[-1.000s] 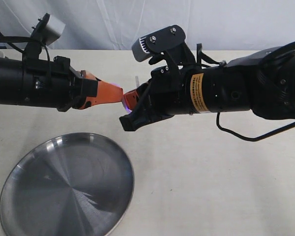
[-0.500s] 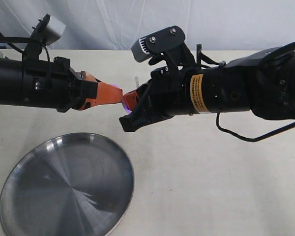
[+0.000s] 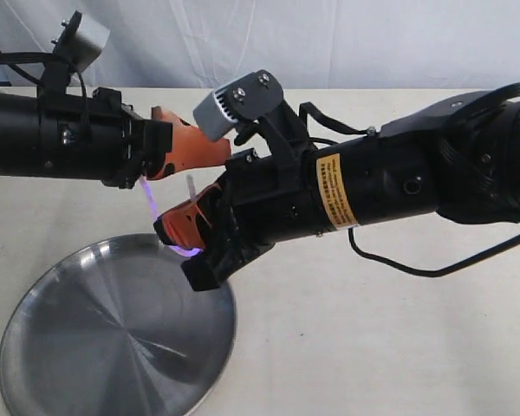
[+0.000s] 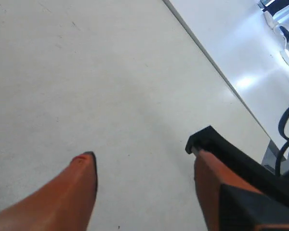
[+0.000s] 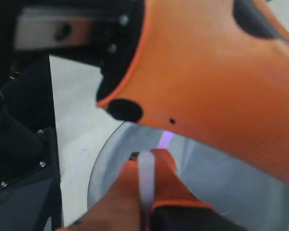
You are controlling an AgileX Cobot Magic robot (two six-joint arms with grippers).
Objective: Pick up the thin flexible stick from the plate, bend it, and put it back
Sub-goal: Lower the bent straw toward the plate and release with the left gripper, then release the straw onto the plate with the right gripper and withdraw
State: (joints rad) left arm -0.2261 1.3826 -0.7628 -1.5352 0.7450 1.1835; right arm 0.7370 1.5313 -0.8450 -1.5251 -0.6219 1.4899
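Note:
The thin flexible stick (image 3: 159,217) is bent into a purple curve just above the far rim of the steel plate (image 3: 113,347). Its pale end (image 3: 191,185) points upward. My right gripper (image 3: 178,229) is shut on the stick over that rim. In the right wrist view the whitish part of the stick (image 5: 147,185) lies pinched between the orange fingers of the right gripper (image 5: 147,161), with the plate (image 5: 97,173) behind. My left gripper (image 3: 210,149) hovers higher up, open, and the left wrist view shows nothing inside the left gripper (image 4: 144,154). The stick's purple top end sits under the left arm; contact is unclear.
The pale table (image 3: 373,347) spreads to the right and front of the plate. Its far edge (image 4: 216,72) runs close beyond the left gripper. The right arm's black body (image 3: 399,186) crosses the middle, right under the left gripper.
The right gripper has swung down and left from the tip-to-tip meeting toward the plate, carrying the stick, which now hangs in a curve. The left gripper has tilted up slightly.

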